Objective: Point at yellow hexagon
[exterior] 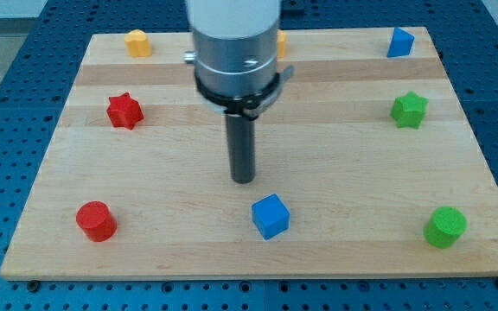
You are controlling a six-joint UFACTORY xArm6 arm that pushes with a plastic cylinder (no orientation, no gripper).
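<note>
You saw the yellow heart (pixel 137 42) sitting flat near the board's (pixel 335 112) top-left corner, just inside its top edge, its top face up.

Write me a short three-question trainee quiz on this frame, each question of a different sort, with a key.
1. True or false: my tip touches the blue cube.
2. Which block lies nearest my tip? A) red star-shaped block B) blue cube C) green cylinder
3. Fill in: the yellow heart-shaped block sits at the wooden board's top ____ corner in the view.

Key
1. False: a strip of bare board separates them, with my tip toward the view's top-left of the cube.
2. B
3. left

A second yellow block is mostly hidden behind the arm; its shape cannot be told.
</note>
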